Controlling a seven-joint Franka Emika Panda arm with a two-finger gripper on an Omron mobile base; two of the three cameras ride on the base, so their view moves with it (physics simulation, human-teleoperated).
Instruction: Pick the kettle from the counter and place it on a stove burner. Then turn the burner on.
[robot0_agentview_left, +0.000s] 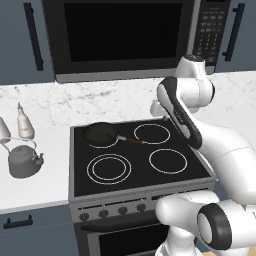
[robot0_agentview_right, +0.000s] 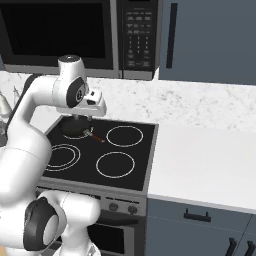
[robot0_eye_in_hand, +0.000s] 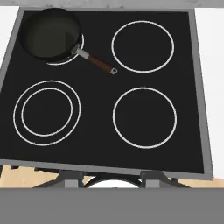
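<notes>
The small grey kettle (robot0_agentview_left: 24, 161) stands upright on the white marble counter (robot0_agentview_left: 45, 186), left of the black glass cooktop (robot0_agentview_left: 137, 172). The double-ring stove burner (robot0_agentview_left: 109, 168) (robot0_eye_in_hand: 47, 108) is at the cooktop's front left, with nothing on it. My gripper (robot0_agentview_right: 80, 119) (robot0_eye_in_hand: 113, 177) hangs high over the middle of the cooktop and points down. It is open, its fingertips (robot0_eye_in_hand: 72, 177) are wide apart, and nothing is between them. It is well right of the kettle and apart from it.
A black frying pan (robot0_agentview_left: 101, 134) (robot0_eye_in_hand: 50, 34) with a brown handle sits on the back left ring. Two pale shakers (robot0_agentview_left: 25, 125) stand behind the kettle. Knobs (robot0_agentview_left: 112, 211) line the stove front. A microwave (robot0_agentview_left: 125, 35) hangs above. More counter (robot0_agentview_right: 200, 160) lies to the right.
</notes>
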